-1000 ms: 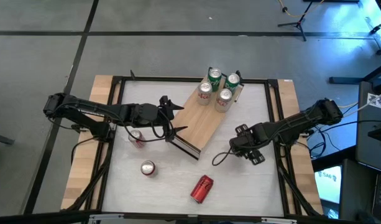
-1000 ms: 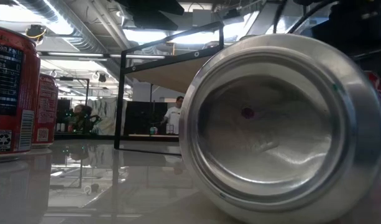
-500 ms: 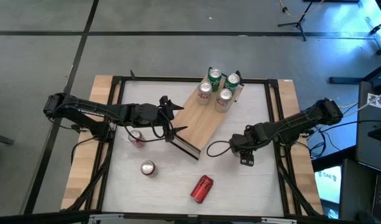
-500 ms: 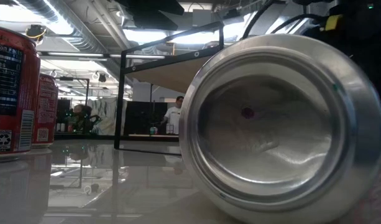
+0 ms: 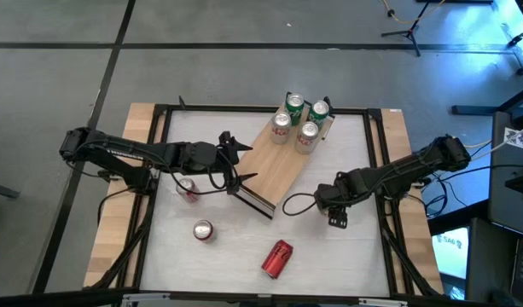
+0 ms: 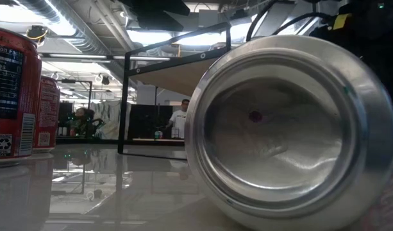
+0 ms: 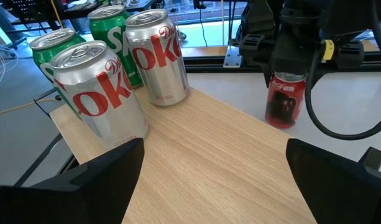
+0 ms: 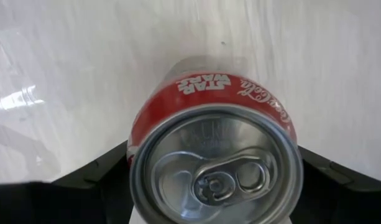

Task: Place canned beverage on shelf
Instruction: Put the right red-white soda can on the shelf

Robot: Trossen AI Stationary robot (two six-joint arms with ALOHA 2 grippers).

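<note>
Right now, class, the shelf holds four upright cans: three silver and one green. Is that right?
Not quite. The shelf does hold four upright cans, but two are silver and two are green, not three and one. The left wrist view shows it best: the silver cans stand beside the green cans at one end of the board.

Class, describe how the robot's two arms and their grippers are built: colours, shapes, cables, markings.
Both arms are dark, jointed segments. The left gripper ends in two slim black fingers, a black cable looping beside it. The right gripper is blocky and black, also trailing a looped black cable; the left wrist view shows a small yellow tag on it.
</note>
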